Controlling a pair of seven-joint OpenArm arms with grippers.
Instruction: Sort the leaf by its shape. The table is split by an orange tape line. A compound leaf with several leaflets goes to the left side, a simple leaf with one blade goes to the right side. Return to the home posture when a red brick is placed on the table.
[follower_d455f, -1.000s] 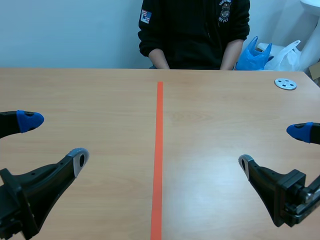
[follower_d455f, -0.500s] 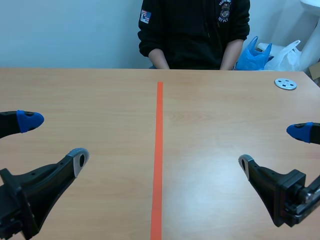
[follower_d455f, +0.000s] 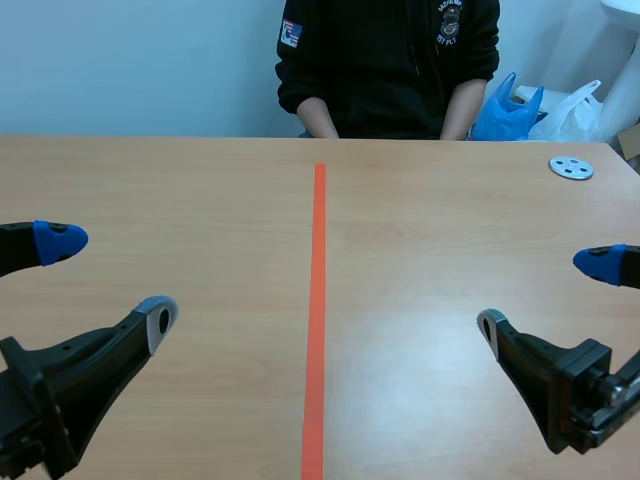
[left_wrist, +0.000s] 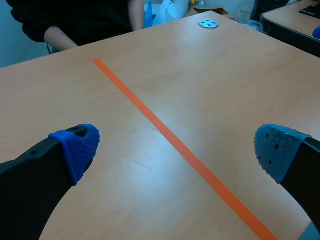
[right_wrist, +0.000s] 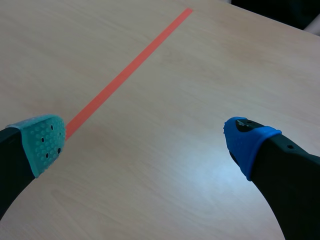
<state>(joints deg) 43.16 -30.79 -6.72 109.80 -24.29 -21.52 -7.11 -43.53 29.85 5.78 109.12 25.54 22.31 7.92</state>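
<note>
Nowhere in the three views can the leaf be placed relative to either claw; what lies ahead of both is bare wood of the table (follower_d455f: 200, 200) and the orange tape line (follower_d455f: 318, 300).

That line runs straight away from the robot, from the near edge toward the far edge, and ends short of it. It splits the top into two broad halves. In the left wrist view it crosses the table ahead of the fingers on a slant. In the right wrist view it passes just beside the grey-green pad.

On the right half, near the far corner, a small grey metal disc (follower_d455f: 571, 167) with holes lies flat, well apart from both arms. Across the far edge sits a person (follower_d455f: 390, 60) in a dark top, forearms down behind the table. A blue bag (follower_d455f: 505, 110) and a white bag (follower_d455f: 575, 110) are beside them, off the table.

The left claw (follower_d455f: 108, 280) hangs low over the near left part of the table, its fingers spread wide with nothing between them. The right claw (follower_d455f: 545, 295) sits likewise low at the near right, also spread wide and holding nothing. Each is well apart from the tape line, and neither touches the wood as far as the views show.
</note>
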